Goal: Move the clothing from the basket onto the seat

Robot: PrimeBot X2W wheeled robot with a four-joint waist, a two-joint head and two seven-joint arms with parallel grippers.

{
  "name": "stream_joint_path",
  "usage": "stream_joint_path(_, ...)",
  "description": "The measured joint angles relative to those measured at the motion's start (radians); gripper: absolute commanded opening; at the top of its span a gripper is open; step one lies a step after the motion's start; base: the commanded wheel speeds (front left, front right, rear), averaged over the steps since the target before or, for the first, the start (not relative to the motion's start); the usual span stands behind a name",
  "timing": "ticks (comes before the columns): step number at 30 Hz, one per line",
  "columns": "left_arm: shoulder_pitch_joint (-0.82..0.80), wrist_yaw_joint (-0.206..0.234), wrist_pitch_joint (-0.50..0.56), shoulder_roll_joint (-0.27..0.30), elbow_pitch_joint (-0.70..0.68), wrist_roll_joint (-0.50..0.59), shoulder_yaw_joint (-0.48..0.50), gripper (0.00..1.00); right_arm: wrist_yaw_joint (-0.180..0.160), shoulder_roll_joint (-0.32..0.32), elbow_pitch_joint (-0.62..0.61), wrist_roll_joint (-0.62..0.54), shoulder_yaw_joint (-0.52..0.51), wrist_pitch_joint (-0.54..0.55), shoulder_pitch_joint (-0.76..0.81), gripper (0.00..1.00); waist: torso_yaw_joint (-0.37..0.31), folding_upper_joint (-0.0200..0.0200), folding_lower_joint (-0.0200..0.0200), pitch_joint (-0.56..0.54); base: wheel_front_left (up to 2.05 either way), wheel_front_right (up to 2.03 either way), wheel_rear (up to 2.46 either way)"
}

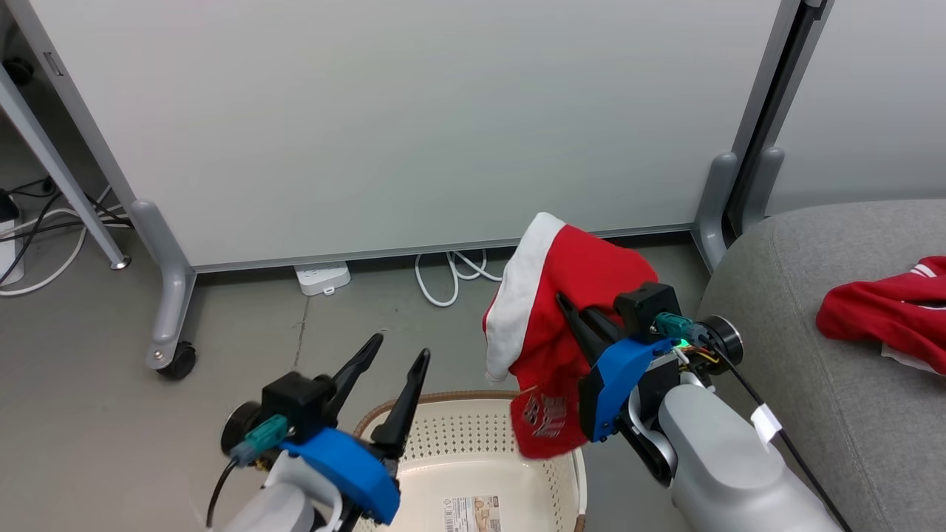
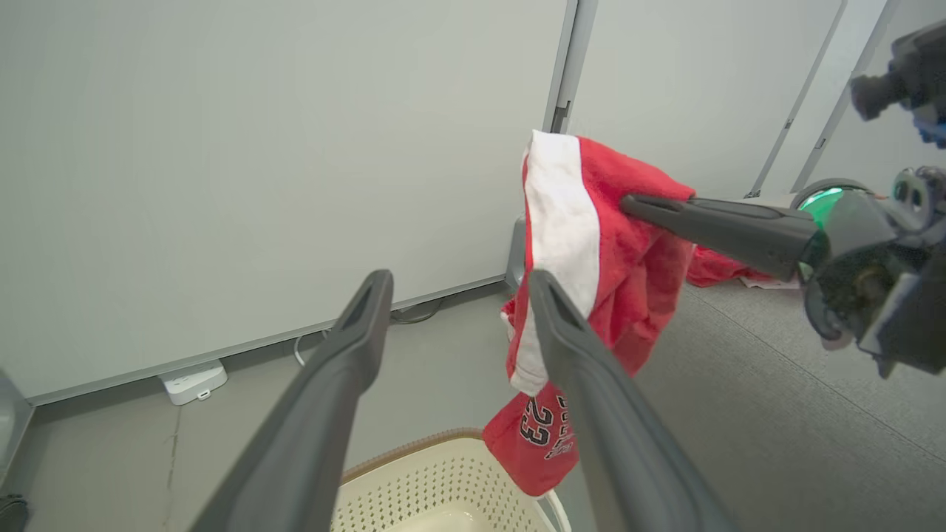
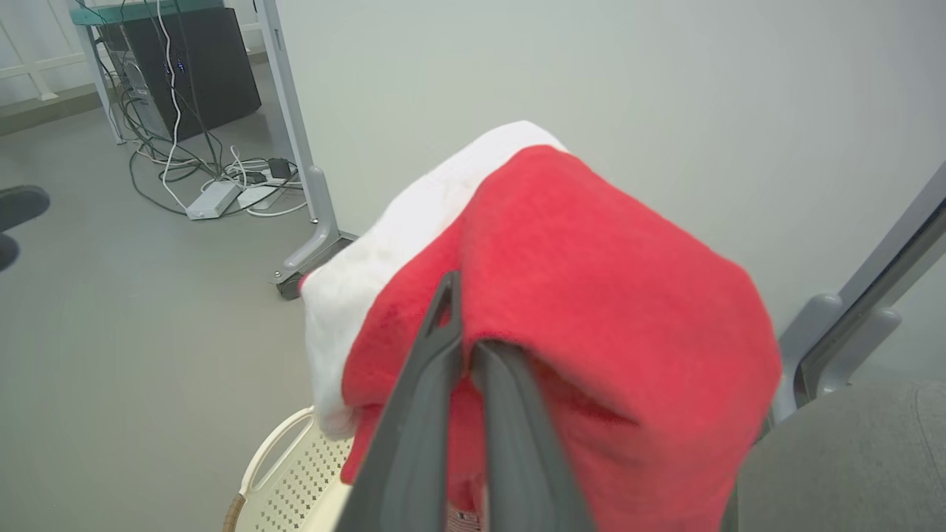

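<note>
One red garment with white trim (image 1: 573, 284) hangs from my right gripper (image 1: 565, 303), which is shut on it above the right rim of the cream basket (image 1: 473, 443). Its lettered lower end dangles at the basket's edge. In the right wrist view the fingers (image 3: 432, 369) pinch the garment (image 3: 591, 295) over the basket (image 3: 295, 465). My left gripper (image 1: 400, 347) stands open and holds nothing, above the basket's left side; in its own view (image 2: 460, 279) the garment (image 2: 635, 244) hangs just right of it. A second red garment (image 1: 887, 310) lies on the grey seat (image 1: 798, 355).
A pale partition panel (image 1: 406, 118) on castered legs (image 1: 174, 355) stands behind the basket. A white power strip (image 1: 322, 277) and looped cable (image 1: 451, 277) lie at its foot. More cables and a dark computer case (image 3: 192, 74) sit farther off.
</note>
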Motion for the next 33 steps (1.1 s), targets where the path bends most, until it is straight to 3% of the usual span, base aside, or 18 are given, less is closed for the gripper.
stream_joint_path(9, 0.147, -0.013, 0.0, -0.013, -0.046, 0.107, 0.153, 1.0, 0.0, -0.001, -0.025, -0.025, -0.025, 0.013, 0.026, 0.0, 0.014, 0.0, 0.0, 0.002, 0.0, 0.0, 0.0)
stream_joint_path(25, 0.185, -0.074, 0.0, -0.075, -0.016, 0.2, 0.254, 1.0, 0.0, 0.0, -0.06, -0.052, -0.043, 0.041, 0.043, 0.0, 0.005, 0.0, 0.0, 0.006, 0.0, 0.0, 0.0)
stream_joint_path(33, 0.188, -0.089, 0.0, -0.1, -0.009, 0.224, 0.285, 1.0, 0.0, 0.002, -0.077, -0.057, -0.041, 0.05, 0.043, 0.0, -0.046, 0.0, 0.0, 0.014, 0.0, 0.0, 0.0)
